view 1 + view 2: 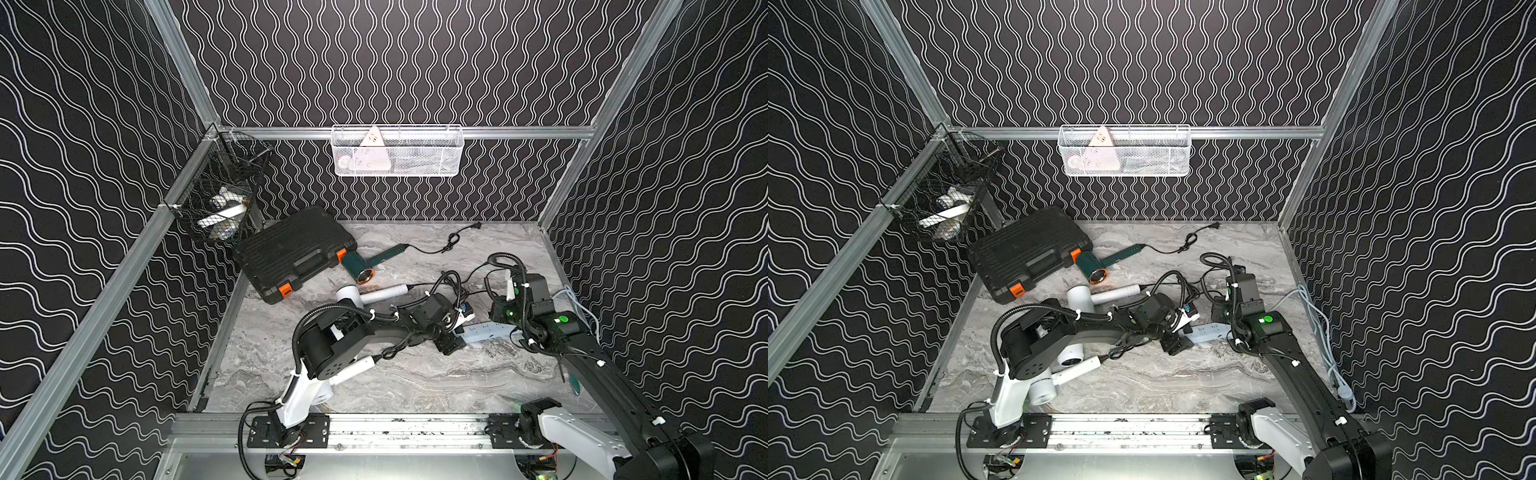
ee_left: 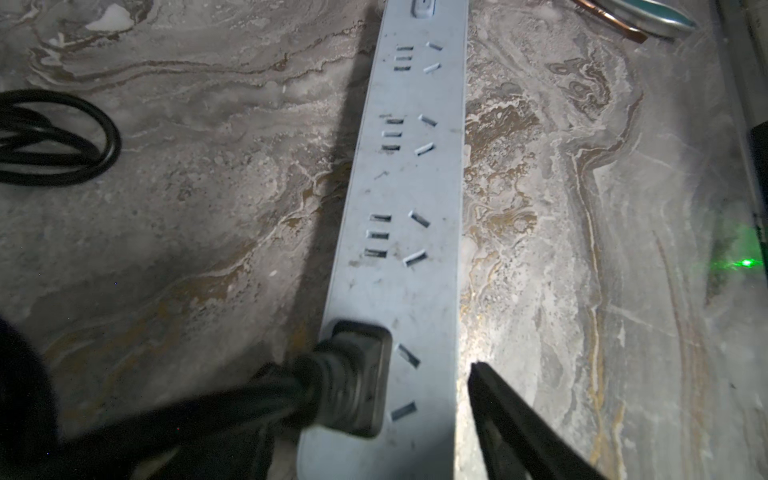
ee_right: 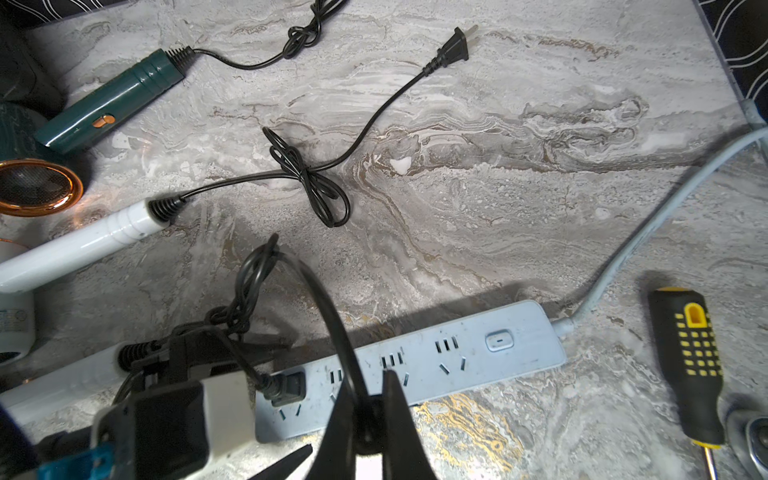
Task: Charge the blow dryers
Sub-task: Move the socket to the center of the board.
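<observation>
The dark green blow dryer (image 1: 360,266) lies by the case with its plug (image 1: 476,226) loose near the back wall. One white dryer (image 1: 353,294) lies beside it, its plug (image 3: 453,45) also loose. Two more white dryers (image 1: 1071,356) (image 1: 1042,390) lie under the left arm. On the pale blue power strip (image 3: 478,353), a black plug (image 2: 357,378) sits in the end socket. My left gripper (image 2: 384,374) is open around that plug, one finger (image 2: 498,407) clear of the strip. My right gripper (image 3: 368,374) hangs over the strip, shut on a thin black cord (image 3: 316,291).
A black case with orange latches (image 1: 291,253) lies at the back left. A black wire basket (image 1: 216,199) hangs on the left rail and a white mesh basket (image 1: 397,151) on the back rail. A yellow-and-black screwdriver (image 3: 690,361) lies past the strip's cable (image 3: 648,232).
</observation>
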